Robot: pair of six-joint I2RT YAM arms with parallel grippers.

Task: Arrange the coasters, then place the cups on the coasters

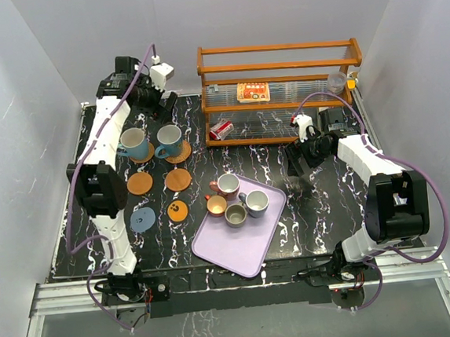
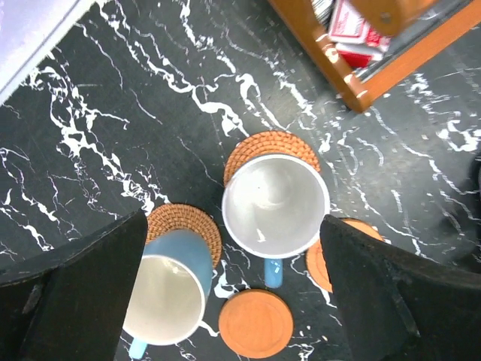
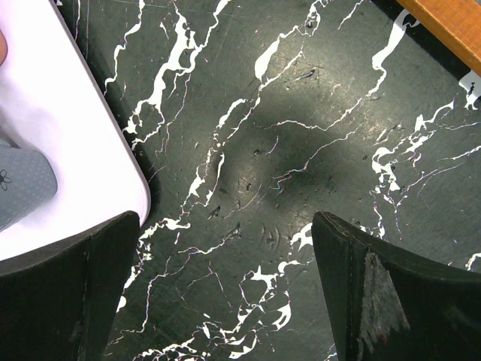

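- Top external view: six coasters lie in two columns of three on the black marbled table [image 1: 323, 207], at 9 o'clock from the lilac tray [image 1: 236, 250].
- Far row: two rattan coasters [image 1: 184, 153], each carrying a cup. The first blue cup [image 1: 169, 139] stands nearer the rack, and the second blue cup [image 1: 134, 143] is at 9 o'clock from it.
- Middle row: two plain orange coasters [image 1: 139, 183], both bare.
- Near row: a grey-blue coaster [image 1: 142, 219] and a dotted orange coaster [image 1: 179, 211], also bare.
- Four cups crowd the tray's far end: a pink cup [image 1: 228, 185], a small orange-lined cup [image 1: 216, 205], an olive-grey cup [image 1: 236, 215] and a pale cup [image 1: 255, 204].
- The left gripper [image 1: 166, 104] hangs at 12 o'clock from the coaster block. The left wrist view shows its fingers [image 2: 75, 293] spread wide above the two blue cups, gripping nothing.
- The right gripper [image 3: 225, 226] hovers over bare table at 1 to 2 o'clock from the tray, jaws fully apart and empty.
- A wooden rack [image 1: 277, 48] at 12 to 1 o'clock holds a printed packet [image 1: 253, 92]. A red-and-white can [image 1: 222, 129] lies at its front edge.
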